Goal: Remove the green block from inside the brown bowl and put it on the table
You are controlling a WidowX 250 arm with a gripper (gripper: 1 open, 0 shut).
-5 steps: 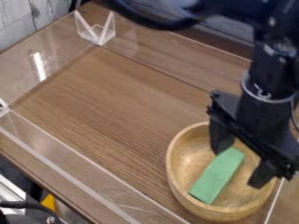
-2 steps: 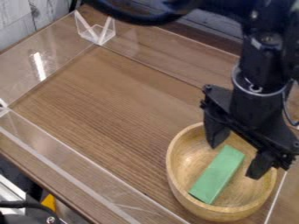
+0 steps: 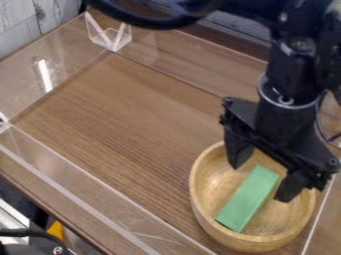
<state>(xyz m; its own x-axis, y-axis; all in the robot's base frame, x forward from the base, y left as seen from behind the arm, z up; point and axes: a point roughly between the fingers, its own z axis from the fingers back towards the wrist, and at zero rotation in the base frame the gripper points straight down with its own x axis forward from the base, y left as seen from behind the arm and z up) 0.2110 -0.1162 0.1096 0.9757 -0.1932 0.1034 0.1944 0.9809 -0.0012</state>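
Observation:
The green block (image 3: 250,198) lies flat and slanted inside the brown bowl (image 3: 209,204) at the lower right of the table (image 3: 134,110). My black gripper (image 3: 268,171) hangs straight down over the bowl, just above the block's upper end. Its two fingers (image 3: 238,152) stand wide apart, one over the bowl's far-left rim side and one at the right, with nothing between them. The gripper is open and does not touch the block as far as I can see.
Clear acrylic walls (image 3: 54,189) run along the table's left and front edges, with a folded clear bracket (image 3: 110,33) at the far corner. Bare wood-grain tabletop stretches left of the bowl. Cables hang at the right edge.
The gripper has rolled slightly about its vertical axis and shifted a little up-left in the picture, staying over the bowl. The block has not moved.

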